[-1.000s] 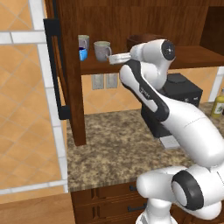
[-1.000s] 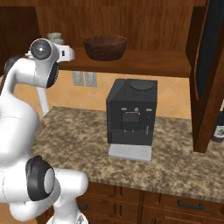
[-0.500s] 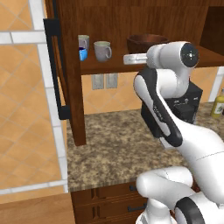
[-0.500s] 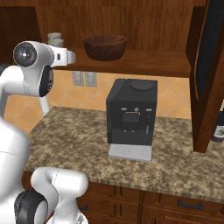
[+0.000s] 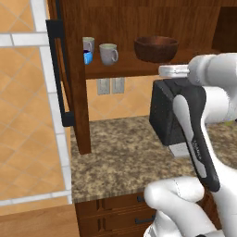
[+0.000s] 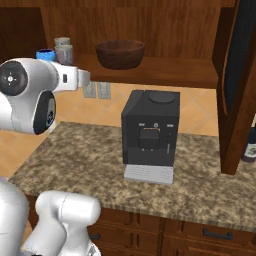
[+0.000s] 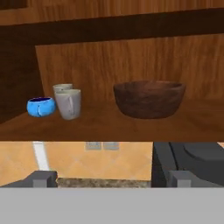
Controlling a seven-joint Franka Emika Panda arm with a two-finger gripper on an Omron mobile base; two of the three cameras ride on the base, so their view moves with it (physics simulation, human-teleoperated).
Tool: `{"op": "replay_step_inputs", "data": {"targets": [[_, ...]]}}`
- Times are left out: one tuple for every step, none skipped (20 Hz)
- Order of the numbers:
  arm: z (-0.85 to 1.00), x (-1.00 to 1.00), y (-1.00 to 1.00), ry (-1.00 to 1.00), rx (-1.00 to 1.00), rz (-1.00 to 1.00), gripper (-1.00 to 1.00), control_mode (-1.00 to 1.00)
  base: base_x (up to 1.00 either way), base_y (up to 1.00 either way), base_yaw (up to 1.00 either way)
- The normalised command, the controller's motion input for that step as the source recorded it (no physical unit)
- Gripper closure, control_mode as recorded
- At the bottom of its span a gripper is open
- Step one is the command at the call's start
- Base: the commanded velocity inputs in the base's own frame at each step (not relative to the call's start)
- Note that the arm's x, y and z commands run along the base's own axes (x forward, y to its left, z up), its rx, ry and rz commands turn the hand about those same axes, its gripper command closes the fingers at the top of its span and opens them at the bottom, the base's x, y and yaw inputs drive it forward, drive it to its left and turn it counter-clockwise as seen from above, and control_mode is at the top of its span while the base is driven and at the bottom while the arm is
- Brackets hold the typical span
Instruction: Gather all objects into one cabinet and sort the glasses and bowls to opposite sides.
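Observation:
On the shelf of the reddish-brown cabinet (image 5: 76, 92), a bright blue mug (image 7: 41, 106) stands at the left. A pale grey mug (image 7: 69, 104) is beside it, and another grey mug (image 7: 62, 89) stands behind. The wide dark wooden bowl (image 7: 148, 99) sits apart to their right. The same blue mug (image 5: 87, 57), front grey mug (image 5: 109, 53) and bowl (image 5: 156, 48) appear in the left base view. My gripper (image 7: 111, 178) faces the shelf from a distance, open and empty, its fingertips (image 7: 41, 178) wide apart. The hand (image 5: 169, 70) hangs in front of the shelf, below the bowl.
A black coffee machine (image 6: 150, 130) stands on the speckled counter (image 6: 90, 155) under the shelf. The cabinet's left door (image 5: 58, 74) with its black bar handle is open, and the right door (image 6: 240, 75) is open too. A dark bottle (image 6: 249, 145) stands at the far right.
The hand has drawn back from the grey mugs, moving right and away from the shelf. The jaws stayed open. Mugs and bowl have not moved.

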Motion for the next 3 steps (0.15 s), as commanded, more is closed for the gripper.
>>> {"op": "replay_step_inputs", "data": {"targets": [[0.03,-1.0,0.0,0.0,0.0,-0.05,-1.0,-1.0,0.0,0.0,0.0],[0.06,-1.0,0.0,0.0,0.0,-0.04,-1.0,-1.0,0.0,0.0,0.0],[0.07,-1.0,0.0,0.0,0.0,-0.03,-1.0,-1.0,0.0,0.0,0.0]]}}
